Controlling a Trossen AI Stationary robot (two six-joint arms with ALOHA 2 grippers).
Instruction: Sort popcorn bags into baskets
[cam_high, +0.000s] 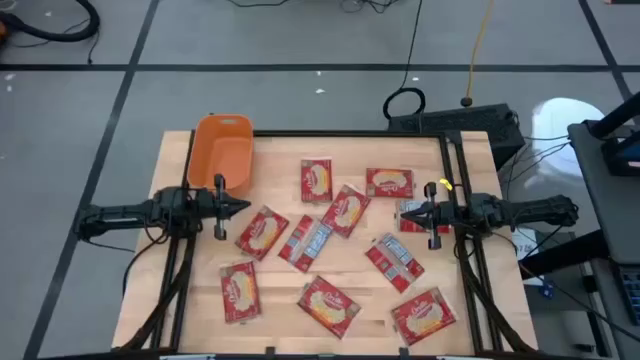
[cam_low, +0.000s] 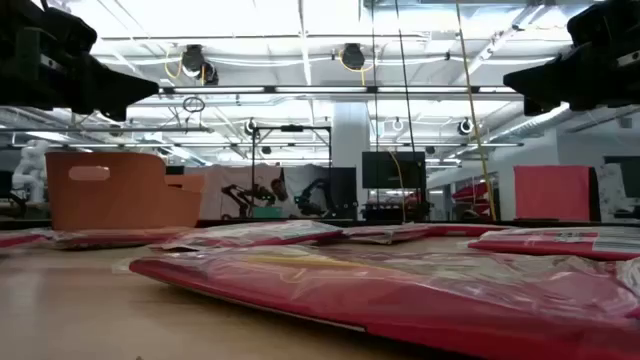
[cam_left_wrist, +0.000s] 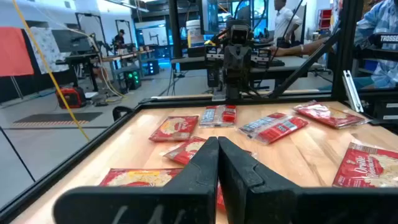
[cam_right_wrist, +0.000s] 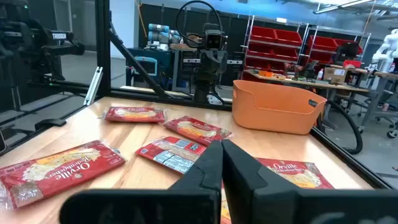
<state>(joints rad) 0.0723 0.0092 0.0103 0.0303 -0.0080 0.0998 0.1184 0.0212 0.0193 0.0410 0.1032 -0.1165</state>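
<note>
Several red popcorn bags (cam_high: 346, 210) lie flat and scattered over the wooden table, some with a silver-grey and red side up (cam_high: 307, 242). The orange basket (cam_high: 222, 150) stands at the far left corner and holds nothing that I can see. My left gripper (cam_high: 243, 206) is shut and hangs level above the table's left side, just near of the basket, pointing right. My right gripper (cam_high: 405, 213) is shut too. It hangs level over a bag (cam_high: 418, 207) at the right side, pointing left. Both are well clear of the bags in the low view.
Black frame rails (cam_high: 455, 180) run along the table's edges and under both arms. A dark box (cam_high: 470, 122) and cables lie on the floor beyond the far right corner. People stand in the room behind the right arm (cam_left_wrist: 283, 15).
</note>
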